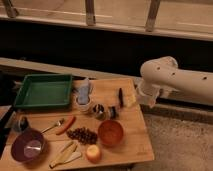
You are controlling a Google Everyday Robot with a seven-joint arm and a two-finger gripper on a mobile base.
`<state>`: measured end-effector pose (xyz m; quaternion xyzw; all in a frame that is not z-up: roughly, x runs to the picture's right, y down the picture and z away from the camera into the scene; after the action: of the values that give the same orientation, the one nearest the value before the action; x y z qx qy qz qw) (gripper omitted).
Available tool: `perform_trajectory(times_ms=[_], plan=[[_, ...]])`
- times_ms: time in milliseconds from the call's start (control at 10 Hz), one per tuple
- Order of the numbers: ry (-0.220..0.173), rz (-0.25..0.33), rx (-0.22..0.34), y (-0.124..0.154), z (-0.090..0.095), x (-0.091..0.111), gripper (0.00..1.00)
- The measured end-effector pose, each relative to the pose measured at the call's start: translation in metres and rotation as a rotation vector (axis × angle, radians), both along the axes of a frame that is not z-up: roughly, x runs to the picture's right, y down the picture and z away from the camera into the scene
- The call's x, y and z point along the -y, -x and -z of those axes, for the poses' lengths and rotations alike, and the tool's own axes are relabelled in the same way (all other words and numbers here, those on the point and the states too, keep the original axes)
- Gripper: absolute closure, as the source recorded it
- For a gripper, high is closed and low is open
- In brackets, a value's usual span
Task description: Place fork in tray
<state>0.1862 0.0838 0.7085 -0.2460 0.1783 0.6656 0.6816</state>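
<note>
The fork (52,126) is a small thin silvery utensil lying on the wooden table, just left of the red-orange vegetable (65,125). The green tray (22,95) sits at the table's back left and looks empty. The white arm reaches in from the right, and my gripper (146,96) hangs at its end over the table's right edge, far from both the fork and the tray. It holds nothing that I can see.
A purple bowl (27,147), an orange bowl (111,132), a round fruit (93,153), dark berries (82,135), yellow slices (64,155), cups (98,111), a blue cloth (82,90) and a black-handled knife (120,96) share the table (135,145). A railing runs behind.
</note>
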Motion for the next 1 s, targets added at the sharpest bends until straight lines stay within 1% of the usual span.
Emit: perform_trajectory(times_ms=[300, 500, 600, 800, 900, 1000], plan=[[-0.001, 0.001, 0.0, 0.0, 0.0, 0.001, 0.28], [-0.013, 0.018, 0.018, 0.007, -0.002, 0.006, 0.28], [-0.021, 0.033, 0.038, 0.019, -0.003, 0.011, 0.28], [-0.045, 0.075, 0.086, 0.058, -0.009, 0.022, 0.28], [-0.06, 0.1, 0.108, 0.083, -0.012, 0.029, 0.28], [-0.08, 0.138, 0.138, 0.112, -0.015, 0.036, 0.28]])
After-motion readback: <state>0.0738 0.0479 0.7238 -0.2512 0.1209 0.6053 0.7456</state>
